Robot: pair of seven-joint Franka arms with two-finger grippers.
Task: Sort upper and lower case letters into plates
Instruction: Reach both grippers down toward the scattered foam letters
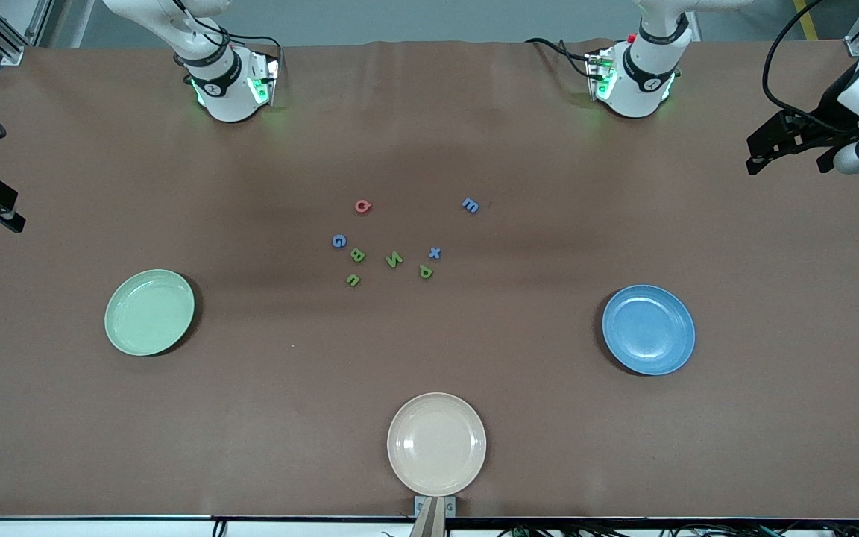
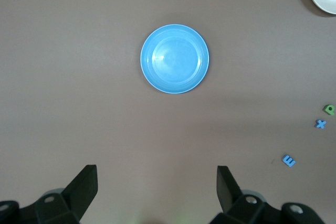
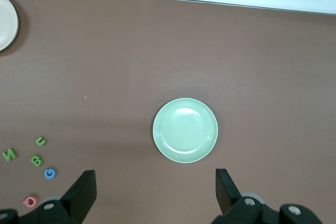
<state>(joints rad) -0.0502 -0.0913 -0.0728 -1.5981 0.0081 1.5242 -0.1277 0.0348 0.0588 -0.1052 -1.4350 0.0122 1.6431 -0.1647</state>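
Several tiny letters lie loose mid-table: a red one, blue ones and green ones. The pale green plate sits toward the right arm's end, the blue plate toward the left arm's end; both hold nothing. My left gripper hangs open high over the left arm's end of the table, with the blue plate below it. My right gripper hangs open high over the right arm's end, above the green plate.
A cream-beige plate sits near the table's front edge, nearer the front camera than the letters. Both arm bases stand along the back edge. Brown tabletop lies bare between the plates.
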